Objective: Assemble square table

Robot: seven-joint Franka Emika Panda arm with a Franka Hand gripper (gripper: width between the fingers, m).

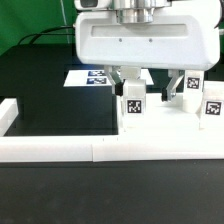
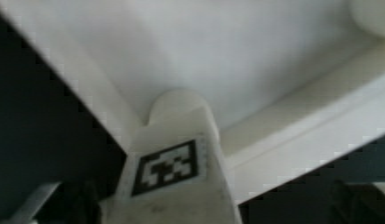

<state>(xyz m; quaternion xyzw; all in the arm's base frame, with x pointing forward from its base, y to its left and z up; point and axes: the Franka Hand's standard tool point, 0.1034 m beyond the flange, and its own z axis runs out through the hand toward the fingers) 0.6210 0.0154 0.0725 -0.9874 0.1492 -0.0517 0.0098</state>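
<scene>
Tabletop [image 1: 135,43] on the table, under end effector [image 1: 137,14].

Exterior view: low, close, facing the border wall [image 1: 100,148] front-on across the black table [image 1: 50,100]. Wrist view: pressed very near a tagged leg post [image 2: 171,165]. Both share that leg.

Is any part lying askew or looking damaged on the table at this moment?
Nothing looks damaged. The tabletop is on the table. One leg post stands upright under the gripper; two others stand upright too.
</scene>
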